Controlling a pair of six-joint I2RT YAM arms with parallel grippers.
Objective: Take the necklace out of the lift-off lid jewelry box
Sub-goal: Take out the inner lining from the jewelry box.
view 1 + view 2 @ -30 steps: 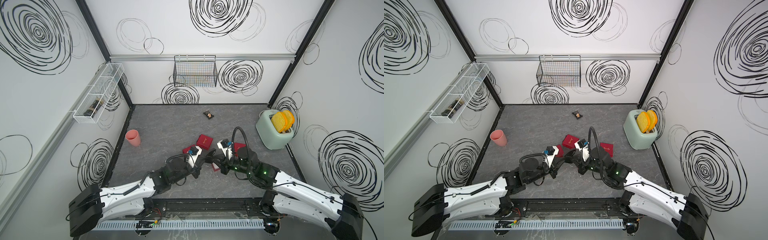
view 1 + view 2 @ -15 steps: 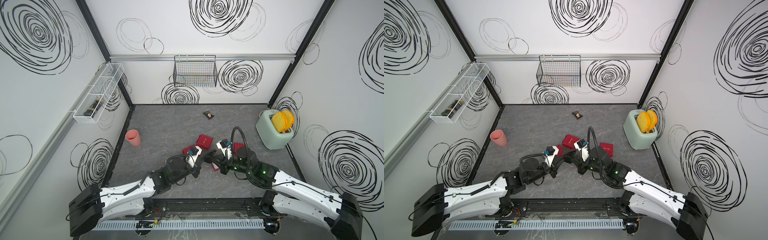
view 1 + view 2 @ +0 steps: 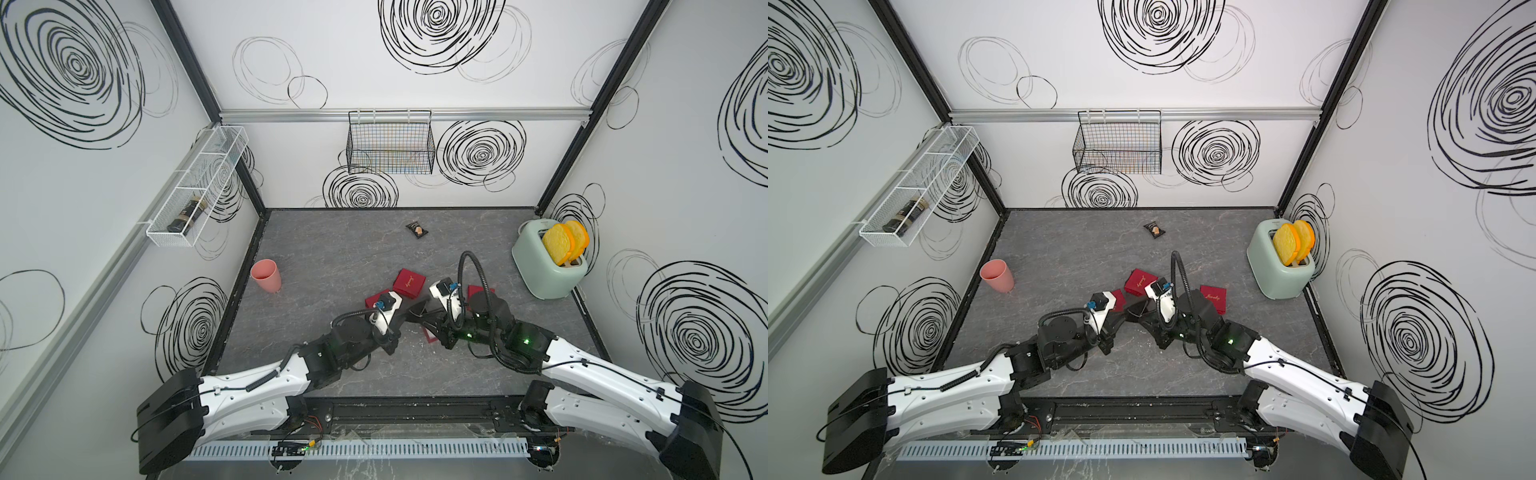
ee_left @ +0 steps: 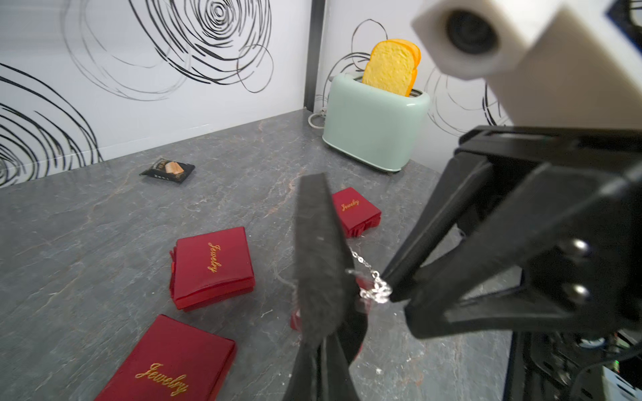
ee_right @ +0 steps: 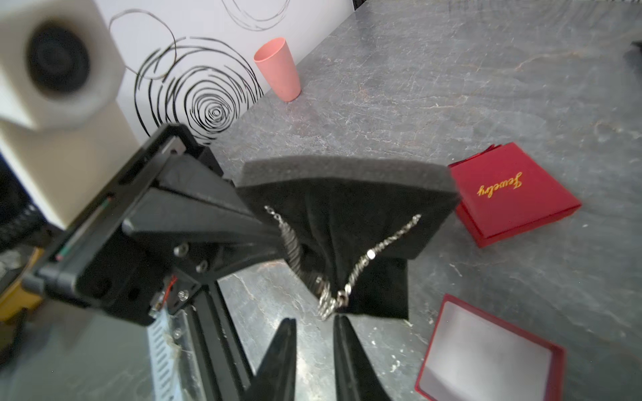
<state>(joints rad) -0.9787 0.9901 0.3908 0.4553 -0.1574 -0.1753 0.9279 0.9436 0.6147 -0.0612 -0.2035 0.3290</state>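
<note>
The right gripper (image 5: 315,319) has just parted its jaws slightly at the bunched end of the thin silvery chain necklace (image 5: 370,255), so it has no firm pinch now. The necklace drapes on the black foam pad (image 5: 347,173), which the left gripper (image 4: 326,354) clamps above the counter's middle. It is out of the open red box (image 5: 486,357), but not yet off the pad.

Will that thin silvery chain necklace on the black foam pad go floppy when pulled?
Probably floppy: the thin silvery chain necklace sags and bunches against the black foam pad. Likely light and slippery, since its links look very fine.
</note>
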